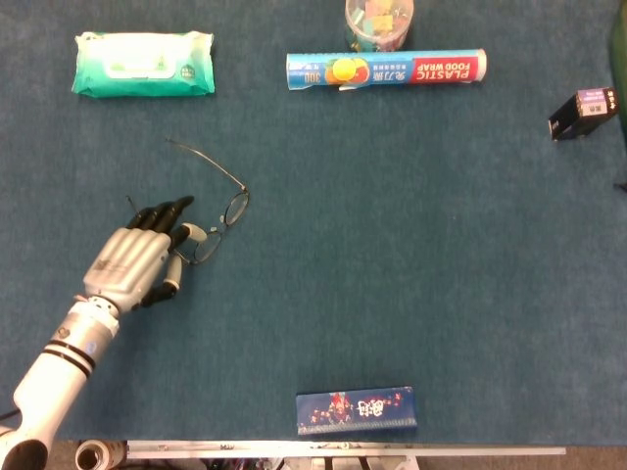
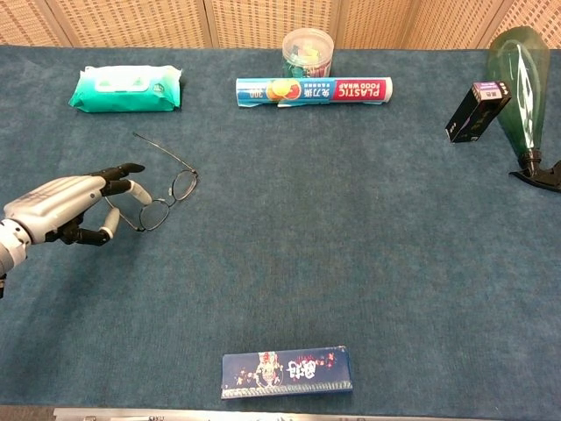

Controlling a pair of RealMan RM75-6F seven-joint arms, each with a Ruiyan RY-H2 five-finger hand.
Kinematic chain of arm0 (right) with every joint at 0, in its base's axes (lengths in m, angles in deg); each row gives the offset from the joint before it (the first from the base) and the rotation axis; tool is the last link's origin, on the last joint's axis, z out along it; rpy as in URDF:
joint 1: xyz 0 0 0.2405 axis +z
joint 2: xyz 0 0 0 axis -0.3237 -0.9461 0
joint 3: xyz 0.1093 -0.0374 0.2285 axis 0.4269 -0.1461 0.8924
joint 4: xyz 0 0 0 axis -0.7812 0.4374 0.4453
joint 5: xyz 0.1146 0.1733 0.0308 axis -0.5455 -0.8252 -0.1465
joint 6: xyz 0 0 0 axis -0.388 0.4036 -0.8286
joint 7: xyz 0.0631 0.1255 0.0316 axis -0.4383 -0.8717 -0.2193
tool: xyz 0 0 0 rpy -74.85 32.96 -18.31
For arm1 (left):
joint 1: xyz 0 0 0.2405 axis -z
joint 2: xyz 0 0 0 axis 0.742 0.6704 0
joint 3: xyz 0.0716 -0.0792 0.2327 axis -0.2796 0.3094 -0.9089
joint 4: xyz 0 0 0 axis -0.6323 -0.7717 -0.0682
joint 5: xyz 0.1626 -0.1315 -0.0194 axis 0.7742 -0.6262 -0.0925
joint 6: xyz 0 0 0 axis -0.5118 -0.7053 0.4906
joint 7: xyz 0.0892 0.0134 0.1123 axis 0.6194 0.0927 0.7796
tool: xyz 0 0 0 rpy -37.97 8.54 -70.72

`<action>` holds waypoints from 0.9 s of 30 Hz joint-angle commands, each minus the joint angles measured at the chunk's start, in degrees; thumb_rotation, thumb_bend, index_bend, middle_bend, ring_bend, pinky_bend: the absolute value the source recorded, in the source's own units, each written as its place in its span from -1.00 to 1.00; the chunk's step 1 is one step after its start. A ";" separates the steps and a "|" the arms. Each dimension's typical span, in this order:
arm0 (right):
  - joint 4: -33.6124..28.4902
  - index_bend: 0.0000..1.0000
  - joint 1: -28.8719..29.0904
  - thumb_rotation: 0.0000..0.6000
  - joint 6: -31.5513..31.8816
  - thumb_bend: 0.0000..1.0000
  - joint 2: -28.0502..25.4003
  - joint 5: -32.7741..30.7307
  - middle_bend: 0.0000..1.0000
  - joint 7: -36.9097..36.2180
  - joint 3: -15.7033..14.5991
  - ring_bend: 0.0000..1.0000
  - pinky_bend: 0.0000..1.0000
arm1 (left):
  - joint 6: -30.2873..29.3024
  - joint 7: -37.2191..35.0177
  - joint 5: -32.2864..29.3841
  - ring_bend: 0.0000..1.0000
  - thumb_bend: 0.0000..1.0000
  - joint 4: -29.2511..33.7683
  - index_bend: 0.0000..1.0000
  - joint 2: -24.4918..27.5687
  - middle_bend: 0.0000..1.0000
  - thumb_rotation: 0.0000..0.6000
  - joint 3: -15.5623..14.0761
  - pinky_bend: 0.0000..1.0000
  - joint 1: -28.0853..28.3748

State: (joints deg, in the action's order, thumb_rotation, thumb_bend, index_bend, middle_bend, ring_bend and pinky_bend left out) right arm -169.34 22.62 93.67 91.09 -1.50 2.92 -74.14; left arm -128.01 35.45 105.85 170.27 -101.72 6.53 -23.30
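Left hand point(image 1: 137, 259) over at 8 o'clock on the counter point(image 1: 411, 245), fingertips pinching the near lens of the wire-rim glasses point(image 1: 217, 211), probably to get a purchase on that thin frame, temples splayed toward the wet wipes pack point(image 1: 143, 63) at 11.

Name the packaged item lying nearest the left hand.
The green wipes pack, upper left; the plastic wrap roll and blue box lie farther from the left hand.
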 commanded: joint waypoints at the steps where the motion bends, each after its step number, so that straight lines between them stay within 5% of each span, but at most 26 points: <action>1: -0.01 -0.71 -0.03 1.00 0.03 -0.92 -0.02 0.03 -0.61 -0.04 -0.03 -0.57 -0.10 | -0.94 0.56 0.73 -1.00 0.49 0.40 -0.50 -0.02 -1.00 0.68 -0.31 -0.86 -0.53; 17: 0.09 -0.71 -0.20 1.00 0.15 -0.92 -0.03 -0.17 -0.61 -0.17 -0.06 -0.57 -0.10 | -1.41 -4.52 5.31 -1.00 0.48 -0.18 -0.44 -0.16 -1.00 0.79 -1.14 -0.86 -1.53; 27: -0.18 -0.71 -0.29 1.00 0.25 -0.92 -0.24 -0.15 -0.61 0.03 -0.10 -0.57 -0.10 | 0.21 -1.48 3.81 -1.00 0.48 -2.07 -0.40 -1.71 -1.00 0.80 -1.60 -0.86 -1.44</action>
State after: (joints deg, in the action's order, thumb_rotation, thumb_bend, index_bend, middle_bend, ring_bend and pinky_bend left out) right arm -169.51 22.34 93.92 90.85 -1.65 2.95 -74.24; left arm -128.12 33.10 110.24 168.58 -103.04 4.95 -24.79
